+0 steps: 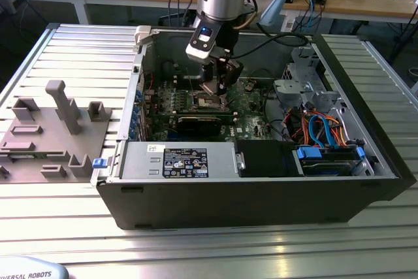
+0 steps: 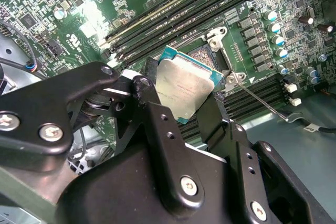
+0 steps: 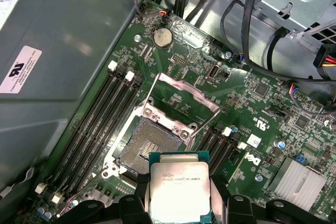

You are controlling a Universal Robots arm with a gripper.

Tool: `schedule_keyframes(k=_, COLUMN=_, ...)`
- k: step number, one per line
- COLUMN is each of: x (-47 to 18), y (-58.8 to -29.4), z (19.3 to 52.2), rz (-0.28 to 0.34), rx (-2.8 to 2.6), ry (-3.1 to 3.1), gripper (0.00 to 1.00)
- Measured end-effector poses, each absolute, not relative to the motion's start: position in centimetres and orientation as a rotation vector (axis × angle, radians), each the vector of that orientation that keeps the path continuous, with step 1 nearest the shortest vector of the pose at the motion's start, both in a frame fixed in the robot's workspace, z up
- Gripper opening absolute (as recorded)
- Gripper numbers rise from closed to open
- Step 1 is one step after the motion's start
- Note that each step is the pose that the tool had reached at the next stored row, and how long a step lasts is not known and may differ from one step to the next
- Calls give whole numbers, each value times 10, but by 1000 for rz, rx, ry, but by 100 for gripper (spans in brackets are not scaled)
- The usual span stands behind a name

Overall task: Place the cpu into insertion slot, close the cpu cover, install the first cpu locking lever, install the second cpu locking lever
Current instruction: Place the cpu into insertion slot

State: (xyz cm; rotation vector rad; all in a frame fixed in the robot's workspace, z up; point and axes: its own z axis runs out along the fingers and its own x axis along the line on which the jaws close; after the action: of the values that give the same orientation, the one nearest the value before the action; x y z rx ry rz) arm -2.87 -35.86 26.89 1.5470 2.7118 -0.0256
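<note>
Claw [image 1: 217,89] pinching the cpu [image 2: 186,90] by the uncovered insertion slot [image 3: 144,148]

Exterior view: the claw hangs at upper middle of the frame, inside the open computer case [image 1: 261,194]. Second wrist view: black fingers [image 2: 152,103] clamp opposite edges of the cpu, a flat square with a dull silver top and a teal rim. First wrist view: the held cpu is just beside the dark slot, and the cpu cover [image 3: 190,93] is raised beyond it.

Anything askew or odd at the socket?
The silvery-topped square cpu, held in the black claw, is rotated against the dark square insertion slot: their edges are not parallel. The silvery frame cpu cover stands open. No damage visible.
</note>
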Motion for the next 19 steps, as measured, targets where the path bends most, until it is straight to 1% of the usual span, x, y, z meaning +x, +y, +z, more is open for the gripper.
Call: schedule_keyframes(k=19, x=-29, y=-359, z=266, rz=-26, rx=1567, ry=2701, gripper=54)
